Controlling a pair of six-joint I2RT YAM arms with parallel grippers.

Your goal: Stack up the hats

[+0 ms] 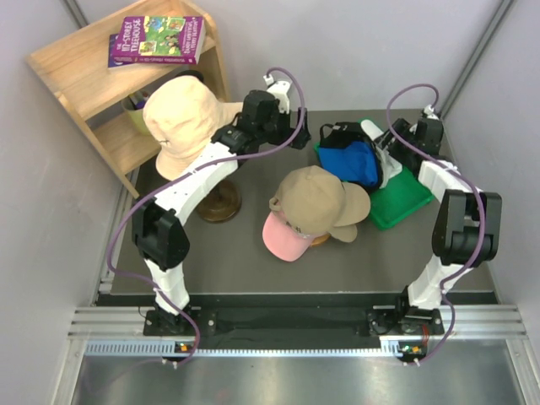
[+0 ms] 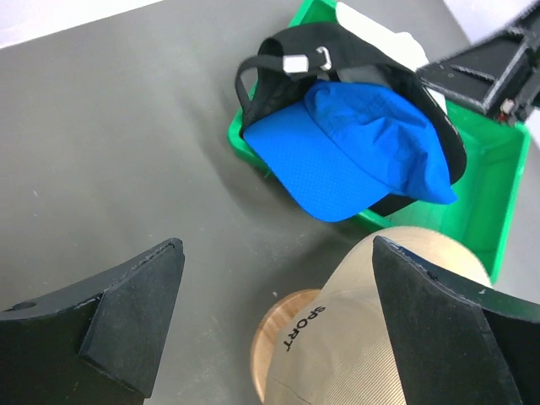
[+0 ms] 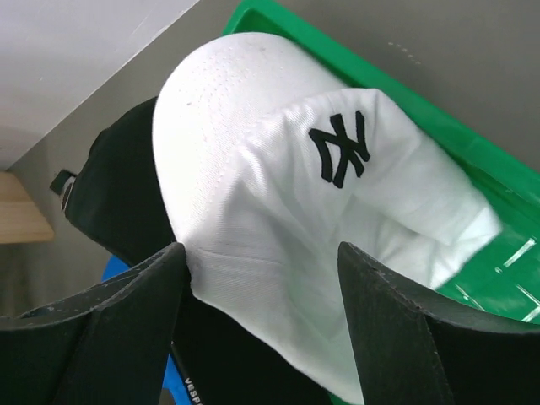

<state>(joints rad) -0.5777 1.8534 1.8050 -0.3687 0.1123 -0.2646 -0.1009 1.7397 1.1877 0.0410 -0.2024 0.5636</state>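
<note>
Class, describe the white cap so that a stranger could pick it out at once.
Start at the green bin on the right side of the table. Three caps are piled in it: a black cap, a royal blue cap and, furthest right, the white cap. It alone is white, with a black embroidered monogram.

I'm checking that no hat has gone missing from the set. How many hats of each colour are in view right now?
Pale peach hat: 1
Khaki-tan cap: 1
Pink cap: 1
Royal blue cap: 1
Black cap: 1
White cap: 1
Total: 6
</note>
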